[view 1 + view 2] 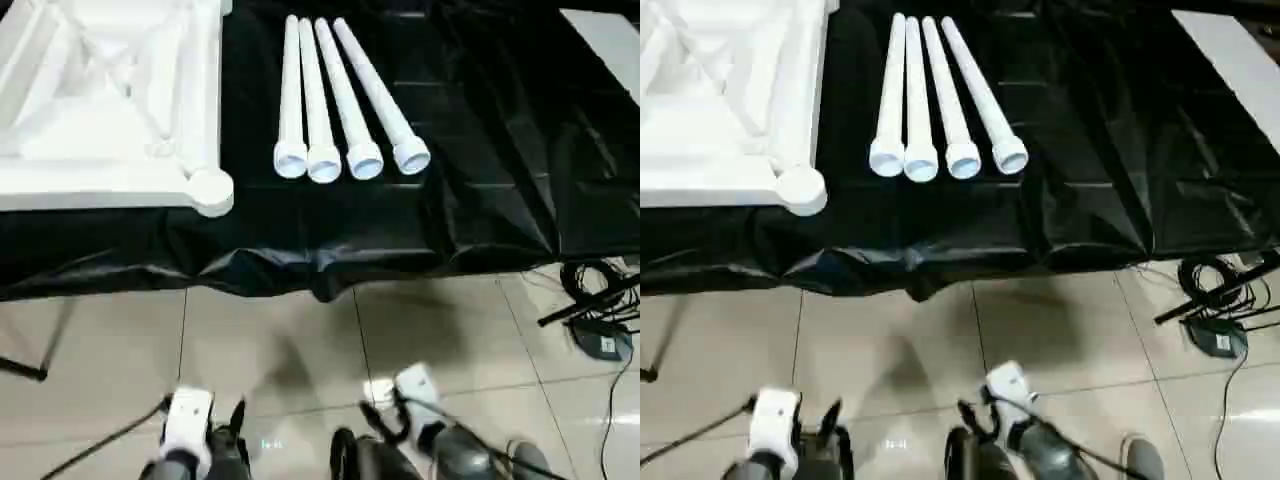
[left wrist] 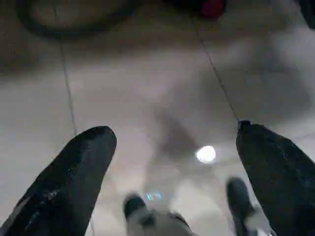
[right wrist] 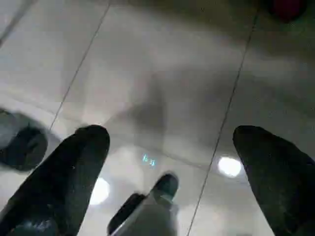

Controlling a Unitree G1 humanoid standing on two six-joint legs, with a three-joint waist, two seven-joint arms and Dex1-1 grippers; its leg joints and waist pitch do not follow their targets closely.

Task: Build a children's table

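The children's table top [image 1: 110,95] lies upside down at the back left of a black-covered table, ribs up, with one round corner socket [image 1: 211,190] near the table's front edge. Several long white tubular legs [image 1: 345,95] lie side by side to its right, open ends toward me. Both arms hang low over the floor, in front of and below the table. My left gripper [image 2: 174,142] is open, its black fingers [image 2: 83,167] spread wide over bare tiles. My right gripper [image 3: 170,142] is open too, holding nothing.
A black sheet [image 1: 480,180] drapes the table and hangs over its front edge. Beige floor tiles [image 1: 280,340] lie between me and the table. Black cables and a small box [image 1: 600,330] sit on the floor at the right. A white board [image 1: 610,40] lies at the back right.
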